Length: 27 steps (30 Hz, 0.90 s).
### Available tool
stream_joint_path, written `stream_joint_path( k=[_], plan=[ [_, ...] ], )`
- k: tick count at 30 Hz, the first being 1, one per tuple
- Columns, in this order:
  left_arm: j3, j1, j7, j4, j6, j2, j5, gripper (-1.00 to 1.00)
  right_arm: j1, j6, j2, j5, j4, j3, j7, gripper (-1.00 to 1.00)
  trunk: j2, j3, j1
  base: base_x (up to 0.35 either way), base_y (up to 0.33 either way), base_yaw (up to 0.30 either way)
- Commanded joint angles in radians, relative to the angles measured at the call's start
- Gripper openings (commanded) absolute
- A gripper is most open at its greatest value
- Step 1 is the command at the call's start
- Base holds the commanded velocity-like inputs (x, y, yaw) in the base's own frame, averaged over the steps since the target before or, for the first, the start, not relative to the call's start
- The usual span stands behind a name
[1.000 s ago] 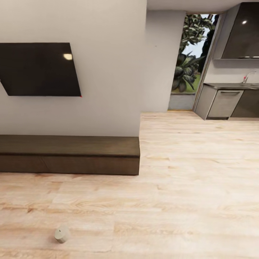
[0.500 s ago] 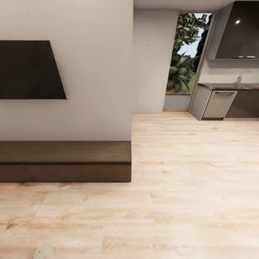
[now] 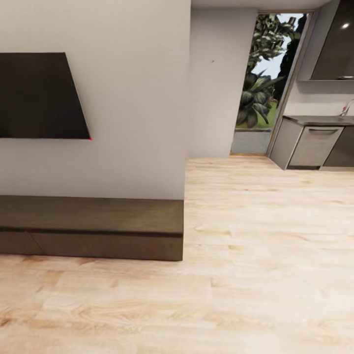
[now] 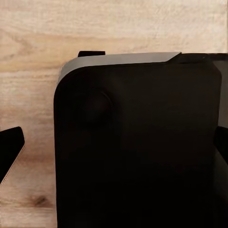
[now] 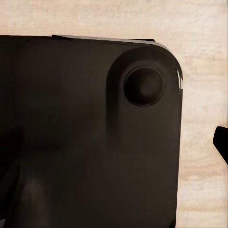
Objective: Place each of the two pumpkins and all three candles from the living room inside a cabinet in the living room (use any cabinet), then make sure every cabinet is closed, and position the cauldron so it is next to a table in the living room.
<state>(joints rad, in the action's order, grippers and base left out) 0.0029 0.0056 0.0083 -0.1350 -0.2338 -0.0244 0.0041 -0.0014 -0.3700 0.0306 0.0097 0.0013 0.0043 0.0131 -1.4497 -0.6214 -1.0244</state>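
Cabinet [image 3: 93,228]: long, low, dark-brown, closed.

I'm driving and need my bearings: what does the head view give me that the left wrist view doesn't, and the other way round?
Head view: the long dark-brown cabinet against the wall with its drawers shut, a dark wall screen above it, a doorway with plants and grey kitchen units beyond. Left wrist view: a large black rounded body of the robot close up, above the floor. Both share the light wood floor.
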Motion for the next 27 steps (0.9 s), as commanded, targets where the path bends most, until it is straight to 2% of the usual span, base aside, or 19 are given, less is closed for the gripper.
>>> stream_joint_path(
  k=[1,13,27],
  plan=[
    [0.000,0.001,0.001,-0.001,-0.001,0.000,0.000,1.00,0.000,-0.003,0.000,0.001,0.000,0.000,0.001,1.00,0.000,-0.001,-0.001,0.342,-0.001,0.005],
    [0.000,0.001,0.001,-0.001,-0.002,0.000,0.000,1.00,0.000,-0.003,0.000,0.001,0.000,0.000,0.002,1.00,0.000,-0.001,-0.001,0.342,0.007,-0.021],
    [0.000,0.001,0.001,-0.001,-0.002,0.000,0.000,1.00,0.000,-0.003,-0.001,-0.001,0.000,0.000,0.002,1.00,0.000,-0.001,-0.001,0.333,0.103,-0.033]
  ],
)
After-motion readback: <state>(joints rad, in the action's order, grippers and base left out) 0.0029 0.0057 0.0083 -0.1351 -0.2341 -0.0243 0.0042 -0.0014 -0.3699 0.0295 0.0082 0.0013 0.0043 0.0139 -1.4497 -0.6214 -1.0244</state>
